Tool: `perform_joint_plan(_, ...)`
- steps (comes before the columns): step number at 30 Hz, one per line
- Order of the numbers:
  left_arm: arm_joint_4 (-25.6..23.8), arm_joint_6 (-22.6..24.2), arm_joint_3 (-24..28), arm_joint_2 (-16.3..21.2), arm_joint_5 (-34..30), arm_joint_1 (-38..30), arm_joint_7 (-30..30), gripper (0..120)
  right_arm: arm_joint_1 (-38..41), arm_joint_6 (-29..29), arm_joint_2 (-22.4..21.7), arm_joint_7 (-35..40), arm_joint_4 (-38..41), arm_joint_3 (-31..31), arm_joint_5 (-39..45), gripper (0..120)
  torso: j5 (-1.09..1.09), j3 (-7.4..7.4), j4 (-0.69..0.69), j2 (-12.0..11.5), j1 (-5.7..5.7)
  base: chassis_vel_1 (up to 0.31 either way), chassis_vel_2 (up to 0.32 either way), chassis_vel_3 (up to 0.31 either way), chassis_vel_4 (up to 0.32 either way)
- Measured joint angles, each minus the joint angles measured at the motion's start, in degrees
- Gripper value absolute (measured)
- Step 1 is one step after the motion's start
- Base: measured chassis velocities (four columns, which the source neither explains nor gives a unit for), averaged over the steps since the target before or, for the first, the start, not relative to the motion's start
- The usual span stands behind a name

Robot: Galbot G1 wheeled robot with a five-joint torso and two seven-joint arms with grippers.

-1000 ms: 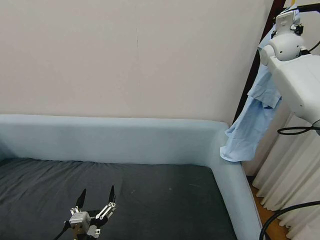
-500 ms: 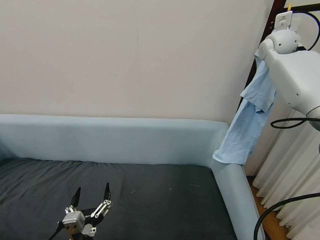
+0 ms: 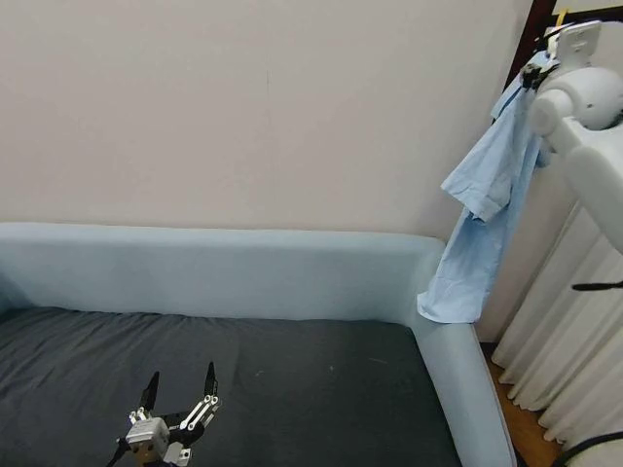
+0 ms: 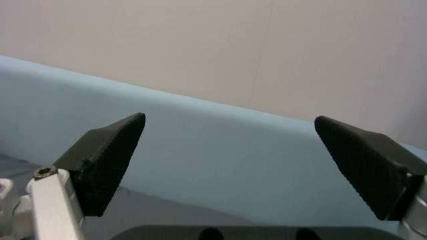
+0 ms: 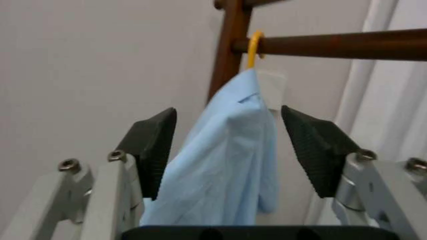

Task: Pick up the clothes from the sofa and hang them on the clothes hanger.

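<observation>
Closest to me, the left pincer (image 3: 182,372) hovers low over the dark seat cushion (image 3: 311,389) of the sofa (image 3: 243,272), its two fingers spread wide with nothing between them. The stretch of cushion I can see carries no garment, so from here the picking-up part looks done. Past the pale blue armrest, at the far right end, the light blue shirt (image 3: 487,185) hangs full length from the clothes hanger (image 5: 230,45), caught on a yellow hook (image 5: 252,47) over the wooden rail (image 5: 333,42), its hem just above the armrest. The right pincer (image 5: 228,111) is raised to the shirt's collar with its fingers apart, one either side of the cloth and not squeezing it, so I judge the hanging finished, or nearly so. What seems left is to draw that arm clear. By my count: one shirt, one yellow hook, one sofa, two pincers, both released. Beyond them are the white curtain (image 3: 574,331) and the bare wall (image 3: 243,117)
</observation>
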Motion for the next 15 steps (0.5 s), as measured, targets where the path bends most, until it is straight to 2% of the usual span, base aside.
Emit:
perform_joint_plan(2,1.0,-0.1,0.8,-0.2,1.7,-0.2,-0.1,100,-9.5,6.0,-4.7,-2.1,10.1,6.7,3.3,77,-0.01,0.0,0.02,0.0,0.0,0.0,0.0,0.0,0.0)
perform_joint_plan(3,1.8,-0.5,1.2,-0.4,2.8,-0.5,-0.4,100,-16.7,8.5,-6.9,-2.2,16.2,11.1,5.7,82,-0.02,-0.01,0.0,0.0,0.0,0.0,0.0,0.0,0.0)
perform_joint_plan(4,1.8,-0.5,1.2,-0.4,2.8,-0.5,-0.4,100,-16.7,8.5,-6.9,-2.2,16.2,11.1,5.7,82,-0.02,-0.01,0.0,0.0,0.0,0.0,0.0,0.0,0.0)
perform_joint_plan(7,3.4,-1.2,2.0,-0.6,3.9,-0.9,-0.4,100,-40.0,15.6,-8.7,-4.4,28.3,25.6,5.4,97,0.0,0.01,0.05,0.0,0.0,0.0,0.0,0.0,0.0)
perform_joint_plan(8,3.4,-1.2,2.0,-0.6,3.9,-0.9,-0.4,100,-40.0,15.6,-8.7,-4.4,28.3,25.6,5.4,97,0.0,0.01,0.05,0.0,0.0,0.0,0.0,0.0,0.0)
perform_joint_plan(11,4.4,-1.5,2.6,-0.6,4.6,-1.3,0.0,100,-59.2,20.1,-5.6,-8.7,32.7,38.5,-1.5,100,-0.03,0.0,0.05,0.0,0.0,0.0,0.0,0.0,0.0)
perform_joint_plan(12,4.8,-1.5,2.8,-0.6,4.9,-1.5,0.0,100,-67.5,21.6,-3.0,-10.4,34.1,42.7,-5.0,100,-0.02,0.01,0.04,0.0,0.0,0.0,0.0,0.0,0.0)
perform_joint_plan(13,5.0,-1.5,2.8,-0.6,5.0,-1.6,0.1,100,-74.3,23.0,-0.7,-12.0,35.1,45.6,-8.2,100,0.01,0.01,0.05,0.0,0.0,0.0,0.0,0.0,0.0)
perform_joint_plan(14,5.0,-1.5,2.8,-0.6,5.0,-1.6,0.1,100,-74.3,23.0,-0.7,-12.0,35.1,45.6,-8.2,100,0.01,0.01,0.05,0.0,0.0,0.0,0.0,0.0,0.0)
perform_joint_plan(15,5.2,-1.6,2.9,-0.7,5.1,-1.7,0.1,100,-81.2,24.7,2.1,-13.8,36.0,48.5,-11.8,100,0.01,0.01,0.05,0.0,0.0,0.0,0.0,0.0,0.0)
